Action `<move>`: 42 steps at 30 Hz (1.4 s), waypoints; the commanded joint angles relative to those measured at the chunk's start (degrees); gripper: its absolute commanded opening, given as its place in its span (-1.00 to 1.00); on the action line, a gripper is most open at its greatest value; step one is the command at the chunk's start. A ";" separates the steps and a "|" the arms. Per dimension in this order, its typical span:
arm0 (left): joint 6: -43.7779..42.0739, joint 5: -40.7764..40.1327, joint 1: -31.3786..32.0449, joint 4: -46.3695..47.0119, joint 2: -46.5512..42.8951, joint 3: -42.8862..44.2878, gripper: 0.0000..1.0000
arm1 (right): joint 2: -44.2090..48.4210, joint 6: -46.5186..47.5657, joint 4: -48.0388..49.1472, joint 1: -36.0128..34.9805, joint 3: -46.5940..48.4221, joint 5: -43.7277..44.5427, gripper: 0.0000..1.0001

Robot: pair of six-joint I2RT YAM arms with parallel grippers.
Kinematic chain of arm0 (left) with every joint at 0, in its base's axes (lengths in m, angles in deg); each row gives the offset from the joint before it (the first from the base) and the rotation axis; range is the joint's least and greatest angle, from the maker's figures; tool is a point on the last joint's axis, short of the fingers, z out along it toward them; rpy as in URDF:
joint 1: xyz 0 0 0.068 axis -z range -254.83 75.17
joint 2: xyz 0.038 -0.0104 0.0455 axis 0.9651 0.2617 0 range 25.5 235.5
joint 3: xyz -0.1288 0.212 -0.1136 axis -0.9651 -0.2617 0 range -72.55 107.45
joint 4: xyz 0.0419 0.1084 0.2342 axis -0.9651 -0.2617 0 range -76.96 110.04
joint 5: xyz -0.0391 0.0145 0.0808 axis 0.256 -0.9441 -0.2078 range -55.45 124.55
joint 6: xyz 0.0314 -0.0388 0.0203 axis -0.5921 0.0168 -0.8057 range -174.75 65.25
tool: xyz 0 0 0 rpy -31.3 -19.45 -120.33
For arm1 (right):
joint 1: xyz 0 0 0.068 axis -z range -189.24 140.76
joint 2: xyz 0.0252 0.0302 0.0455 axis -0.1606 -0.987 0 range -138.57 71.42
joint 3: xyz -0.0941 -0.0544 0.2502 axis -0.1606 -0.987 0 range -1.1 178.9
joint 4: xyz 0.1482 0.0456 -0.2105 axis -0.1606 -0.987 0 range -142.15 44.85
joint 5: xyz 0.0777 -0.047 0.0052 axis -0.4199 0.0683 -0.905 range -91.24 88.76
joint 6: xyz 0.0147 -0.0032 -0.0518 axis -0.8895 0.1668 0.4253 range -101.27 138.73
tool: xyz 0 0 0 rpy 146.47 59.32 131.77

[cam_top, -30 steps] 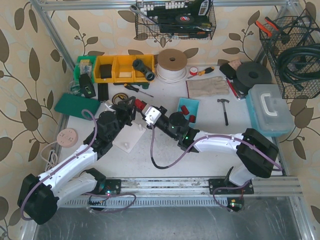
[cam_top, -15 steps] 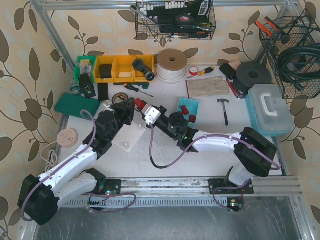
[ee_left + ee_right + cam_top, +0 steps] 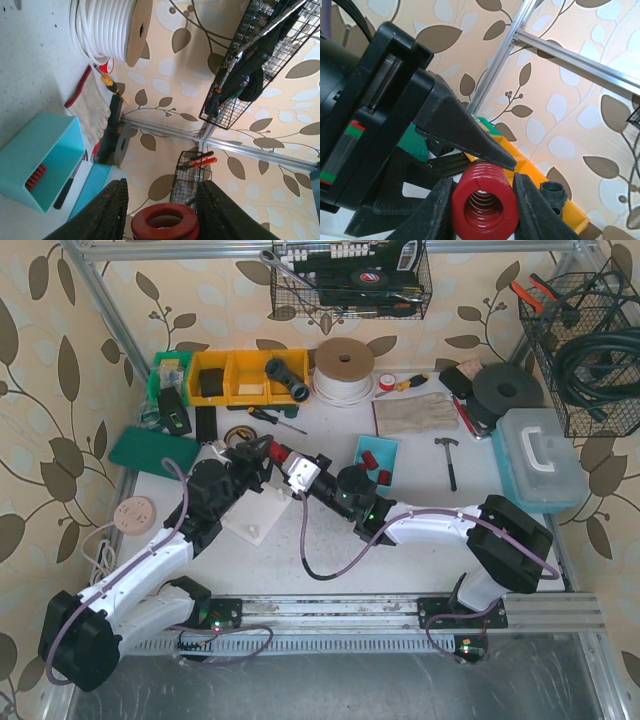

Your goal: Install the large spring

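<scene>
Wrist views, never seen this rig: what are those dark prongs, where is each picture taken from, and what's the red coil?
The overhead view looks down on two arms bolted at the near edge of the table. The other two come from a camera on each wrist; the dark prongs are each end effector's fingers. The right end effector is shut on the red spring. The left end effector straddles the same spring; whether it grips is unclear. Behind lie a cable spool, glove and hammer.

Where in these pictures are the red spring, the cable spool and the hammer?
red spring point(image 3: 482, 181): right wrist view, on its end coil.
cable spool point(image 3: 353, 370): top external view, on the cardboard flange.
hammer point(image 3: 450, 466): top external view, on the handle.
</scene>
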 commanded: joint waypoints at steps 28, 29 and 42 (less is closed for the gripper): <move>-13.59 9.22 -7.21 -0.47 -4.85 0.67 -1.00 | 1.25 -9.63 -8.08 3.65 0.07 -4.99 -0.14; -16.32 8.70 -7.45 -1.20 -4.44 1.22 -1.00 | 2.50 -10.46 -9.83 3.66 -0.18 -4.96 0.08; -73.32 -9.56 -1.98 0.13 -3.17 2.61 -1.00 | 30.54 -21.41 -29.54 4.85 -11.79 2.18 1.00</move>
